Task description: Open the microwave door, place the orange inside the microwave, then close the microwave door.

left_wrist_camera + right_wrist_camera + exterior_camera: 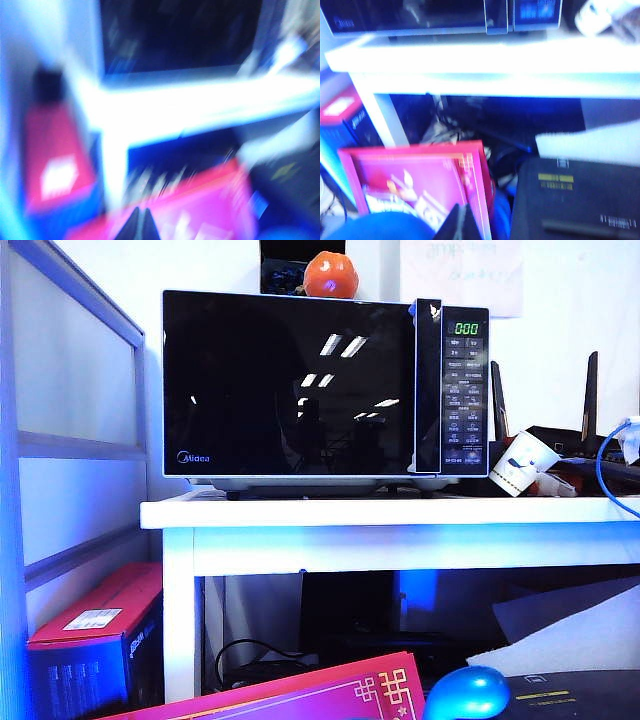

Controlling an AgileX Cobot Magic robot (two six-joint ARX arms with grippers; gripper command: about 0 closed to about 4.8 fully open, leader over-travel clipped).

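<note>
- The orange [331,275] sits on top of the microwave [325,385], toward the far middle of its roof, in front of a dark object against the wall
- The microwave door [290,385] is shut, its vertical handle strip [428,385] just left of the button panel [465,395]; nothing of the task looks done yet
- The microwave stands on a white table [390,512], with a tipped paper cup [523,462] just to its right
- Likely trouble: the orange is round and rests high on a flat roof, so a nudge or the jolt of pulling the door could roll it off; a reach for the handle could also knock the cup
- Left gripper [138,226] is low and near, below table height, over a pink box [200,205]; fingertips meet, jaws closed on nothing, though that view is badly blurred
- Right gripper [459,224] is likewise low and near, pointing toward the table, jaws pressed together and empty
- Neither arm appears in the exterior view
</note>
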